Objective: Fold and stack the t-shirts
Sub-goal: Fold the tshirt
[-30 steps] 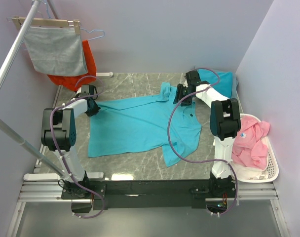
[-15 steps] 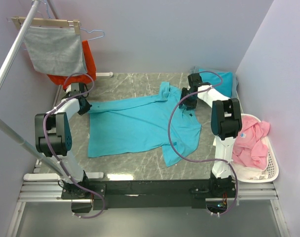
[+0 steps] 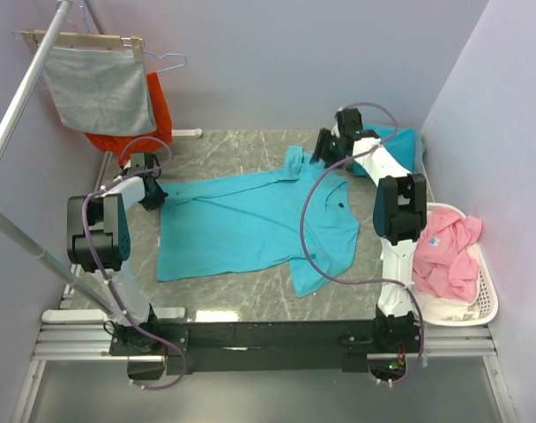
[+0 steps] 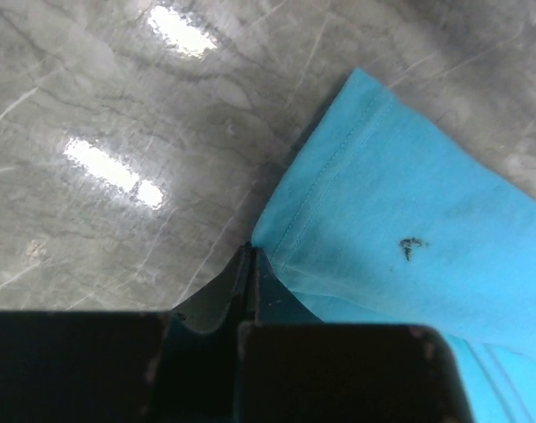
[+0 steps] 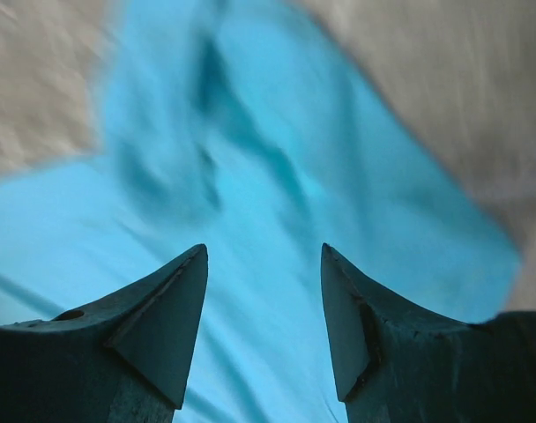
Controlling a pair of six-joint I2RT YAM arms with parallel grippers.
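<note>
A teal polo shirt (image 3: 250, 225) lies spread flat on the grey marble surface (image 3: 241, 145). The left gripper (image 4: 250, 264) is clamped on its far-left hem corner. The right gripper (image 5: 264, 251), jaws apart, hovers over the shirt's far sleeve, near a second teal shirt (image 3: 400, 141) in the far right corner.

High rear camera looks down; wrist cameras close over t-shirt (image 3: 250, 225).

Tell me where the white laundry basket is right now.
In the top view, the white laundry basket sits at the far right, against the wall beside the right arm, holding a pink garment.
</note>
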